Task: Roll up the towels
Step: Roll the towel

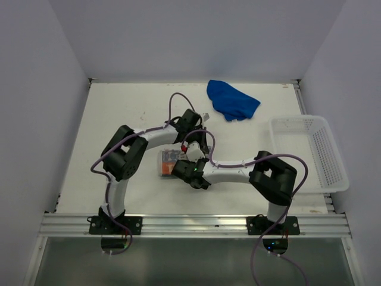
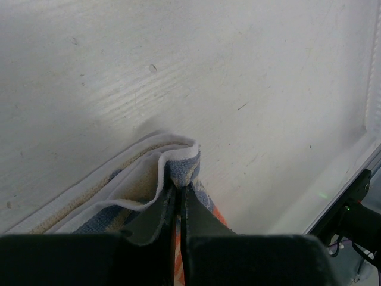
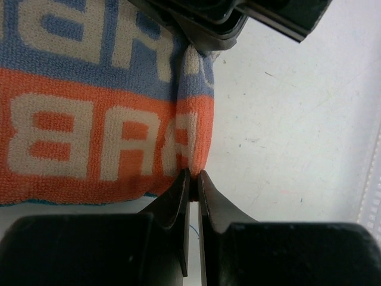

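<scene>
Both claws are pinched nearly shut on the patterned towel point(image 3: 89, 119) along its right edge, left claw point(image 2: 178, 187) at the far corner, right claw point(image 3: 191, 174) nearer; the cloth spreads leftward from them, mid-worktop point(image 1: 119, 113).

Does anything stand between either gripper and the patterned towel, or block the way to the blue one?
Nothing visible does. The left gripper and right gripper are each shut on an edge of the patterned towel. The blue towel lies apart farther back, with only bare table between.
</scene>
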